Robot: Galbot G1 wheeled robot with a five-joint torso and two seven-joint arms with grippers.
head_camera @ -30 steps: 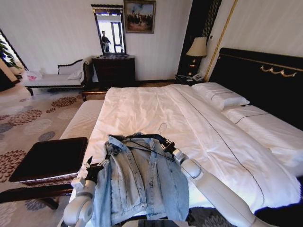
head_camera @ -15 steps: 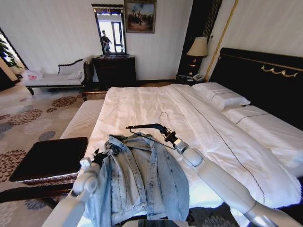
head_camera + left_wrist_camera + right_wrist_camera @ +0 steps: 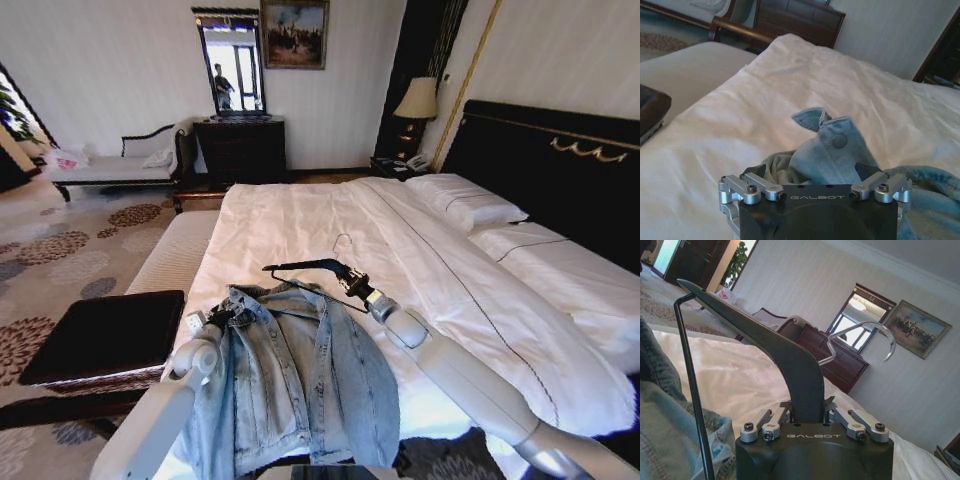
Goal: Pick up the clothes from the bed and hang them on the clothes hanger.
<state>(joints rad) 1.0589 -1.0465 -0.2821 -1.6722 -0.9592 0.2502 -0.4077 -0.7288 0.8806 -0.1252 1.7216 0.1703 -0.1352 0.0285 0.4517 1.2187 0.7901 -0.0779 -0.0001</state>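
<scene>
The light-blue denim jacket lies spread on the near end of the bed, collar toward the far side, its lower part hanging over the near edge of the white sheets. The left gripper is at the jacket's near-left collar; in the left wrist view its fingers are spread wide over a bunched fold of denim, a snap button showing on the fabric just past them.

The right gripper is just beyond the far-right shoulder of the jacket, raised a little above the sheets. Its fingers are clamped on one end of the black clothes hanger, which reaches left over the collar, with its silver hook pointing toward the far side of the bed. In the right wrist view the broad black arm of the hanger rises from between the closed fingers, with the thin lower bar and the hook beside it.

White pillows lie at the far right against the black headboard.
</scene>
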